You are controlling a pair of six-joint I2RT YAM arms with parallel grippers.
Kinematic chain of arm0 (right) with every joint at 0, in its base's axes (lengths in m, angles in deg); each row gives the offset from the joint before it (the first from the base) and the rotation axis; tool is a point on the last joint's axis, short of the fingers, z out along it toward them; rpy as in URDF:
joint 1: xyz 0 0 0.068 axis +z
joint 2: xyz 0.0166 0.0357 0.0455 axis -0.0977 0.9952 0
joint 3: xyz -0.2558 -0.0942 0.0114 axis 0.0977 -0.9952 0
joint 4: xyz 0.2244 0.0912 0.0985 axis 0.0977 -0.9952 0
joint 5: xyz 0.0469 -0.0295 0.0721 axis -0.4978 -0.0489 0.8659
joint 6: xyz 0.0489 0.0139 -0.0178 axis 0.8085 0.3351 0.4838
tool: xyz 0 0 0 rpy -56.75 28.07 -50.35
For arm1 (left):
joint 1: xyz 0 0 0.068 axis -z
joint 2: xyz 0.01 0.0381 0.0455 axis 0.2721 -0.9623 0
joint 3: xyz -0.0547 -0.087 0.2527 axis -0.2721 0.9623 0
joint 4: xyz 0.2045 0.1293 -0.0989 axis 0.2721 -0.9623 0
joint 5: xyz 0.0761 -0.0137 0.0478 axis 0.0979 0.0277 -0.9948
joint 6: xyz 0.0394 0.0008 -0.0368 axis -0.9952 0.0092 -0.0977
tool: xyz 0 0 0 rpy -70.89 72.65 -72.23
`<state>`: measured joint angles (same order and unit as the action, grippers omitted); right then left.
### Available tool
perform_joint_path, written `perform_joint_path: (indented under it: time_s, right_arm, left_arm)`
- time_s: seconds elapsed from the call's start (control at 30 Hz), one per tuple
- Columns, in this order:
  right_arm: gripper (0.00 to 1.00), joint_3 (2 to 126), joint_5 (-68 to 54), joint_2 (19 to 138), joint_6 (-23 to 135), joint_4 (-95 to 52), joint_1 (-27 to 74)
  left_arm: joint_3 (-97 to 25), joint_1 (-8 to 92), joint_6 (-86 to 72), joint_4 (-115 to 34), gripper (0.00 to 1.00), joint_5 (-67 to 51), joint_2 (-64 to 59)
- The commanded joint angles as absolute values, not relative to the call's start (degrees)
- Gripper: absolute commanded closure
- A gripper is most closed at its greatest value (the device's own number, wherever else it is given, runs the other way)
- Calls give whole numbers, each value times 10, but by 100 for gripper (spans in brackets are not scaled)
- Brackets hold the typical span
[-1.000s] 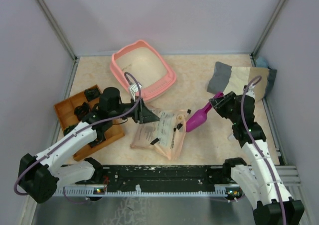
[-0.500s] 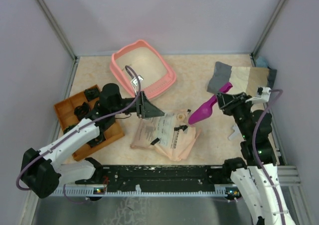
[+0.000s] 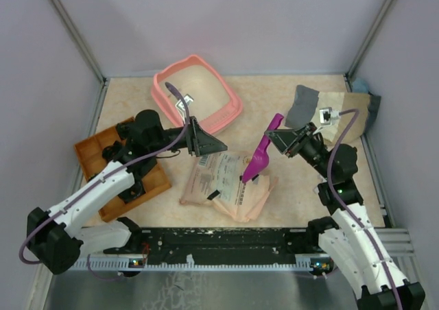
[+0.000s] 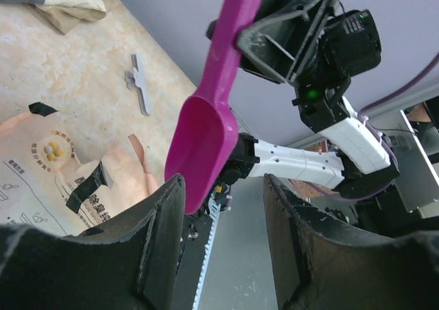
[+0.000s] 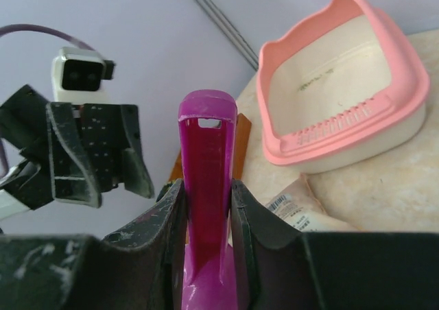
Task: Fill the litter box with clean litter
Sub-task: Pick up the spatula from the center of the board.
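The salmon-pink litter box stands at the back left, its beige inside bare. No clean litter shows in any view. My right gripper is shut on the handle of a magenta scoop, which hangs bowl-down over a beige printed paper bag. In the right wrist view both fingers press the scoop handle. My left gripper hovers open over the middle of the bag's back edge, nothing between its fingers. The scoop bowl hangs just past them.
An orange compartmented tray holding dark parts sits at the left under my left arm. A grey and beige cloth bundle lies at the back right. A small grey piece lies on the table near the bag.
My right arm has swung the scoop left and tipped it bowl-down over the bag. My left gripper has risen slightly toward it and its jaws have widened a little.
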<state>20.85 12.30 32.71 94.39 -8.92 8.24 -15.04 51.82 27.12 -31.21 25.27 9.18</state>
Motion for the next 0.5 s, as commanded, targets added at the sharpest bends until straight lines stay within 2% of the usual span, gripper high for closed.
perform_joint_path:
  time_s: [0.0, 0.1, 0.17, 0.3, 0.47]
  right_arm:
    - [95, 199, 150, 320, 977, 60, 90]
    - [95, 187, 150, 325, 1007, 111, 91]
    - [94, 172, 153, 332, 1036, 167, 95]
    - [94, 153, 130, 347, 1067, 258, 107]
    - [94, 166, 134, 358, 1046, 240, 115]
  left_arm:
    - [-165, 523, 254, -337, 45, 251, 68]
    - [-155, 525, 266, -321, 46, 278, 53]
    - [-134, 528, 299, -255, 51, 300, 46]
    - [-116, 536, 358, -161, 51, 340, 21]
    - [-126, 549, 381, -117, 50, 370, -3]
